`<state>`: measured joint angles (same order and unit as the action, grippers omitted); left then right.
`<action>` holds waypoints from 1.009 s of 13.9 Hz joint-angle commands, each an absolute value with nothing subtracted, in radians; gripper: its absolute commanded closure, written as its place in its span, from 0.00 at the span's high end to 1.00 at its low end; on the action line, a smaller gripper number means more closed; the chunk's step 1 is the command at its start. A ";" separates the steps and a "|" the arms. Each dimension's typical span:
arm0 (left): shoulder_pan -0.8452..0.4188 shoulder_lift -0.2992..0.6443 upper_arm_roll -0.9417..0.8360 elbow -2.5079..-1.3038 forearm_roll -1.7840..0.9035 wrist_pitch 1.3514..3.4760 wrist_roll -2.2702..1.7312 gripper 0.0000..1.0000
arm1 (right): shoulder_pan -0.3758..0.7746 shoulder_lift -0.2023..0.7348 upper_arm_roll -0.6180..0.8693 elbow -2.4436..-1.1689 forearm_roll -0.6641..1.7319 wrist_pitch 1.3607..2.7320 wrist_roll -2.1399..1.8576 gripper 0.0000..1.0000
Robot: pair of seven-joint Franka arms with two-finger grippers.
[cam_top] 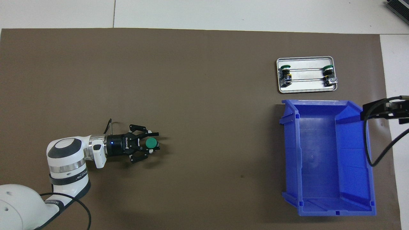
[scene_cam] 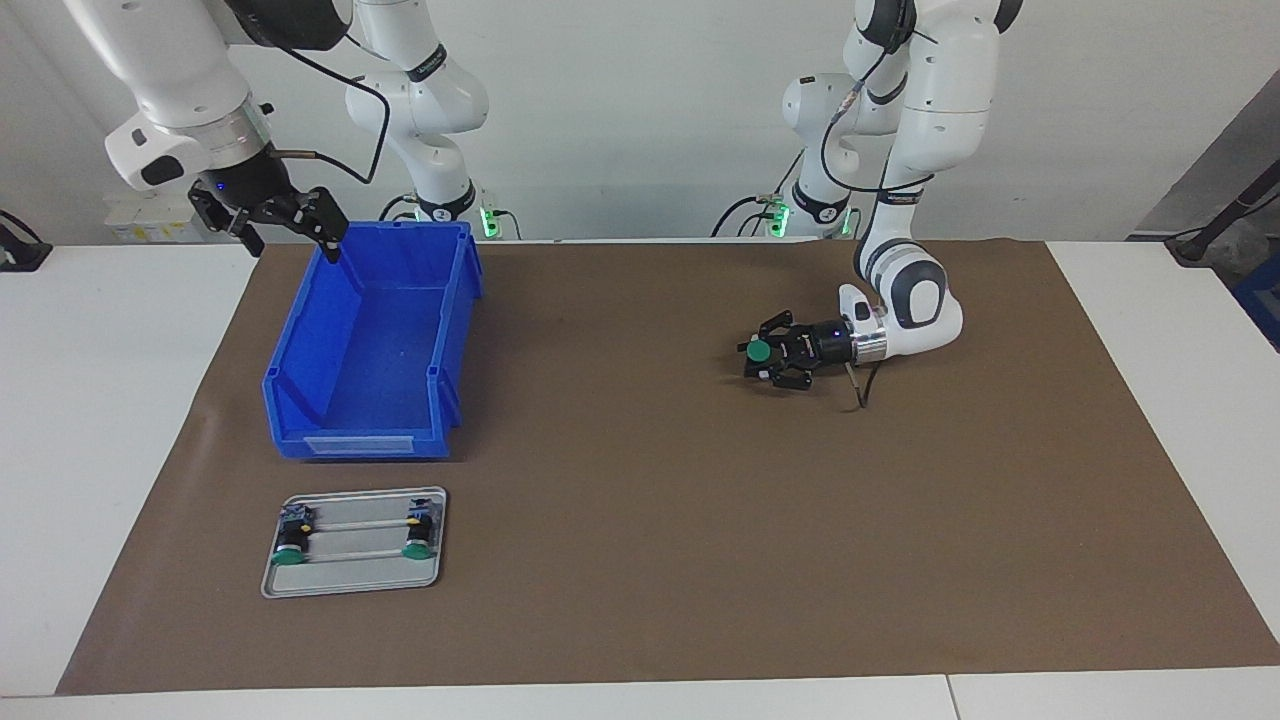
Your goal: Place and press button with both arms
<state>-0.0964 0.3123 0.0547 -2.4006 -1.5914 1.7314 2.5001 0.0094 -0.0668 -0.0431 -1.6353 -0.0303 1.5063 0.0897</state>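
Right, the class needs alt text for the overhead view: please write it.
The left hand reaches over a brown mat with a green-capped push-button at its tip. Toward the right arm's end stand a blue bin, the right hand open over its rim, and a metal tray holding two more buttons.
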 commanded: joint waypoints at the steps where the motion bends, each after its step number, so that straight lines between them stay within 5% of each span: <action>1: -0.083 0.319 0.057 -2.407 -1.608 1.710 2.525 0.63 | 0.000 -0.094 -0.038 -1.667 -0.029 1.519 0.097 1.00; 5: -0.084 0.318 0.058 -2.421 -1.605 1.710 2.526 0.69 | 0.000 -0.094 -0.040 -1.667 -0.029 1.519 0.097 1.00; 14: -0.083 0.310 0.060 -2.460 -1.605 1.709 2.525 0.99 | -0.002 -0.095 -0.043 -1.672 -0.029 1.520 0.094 1.00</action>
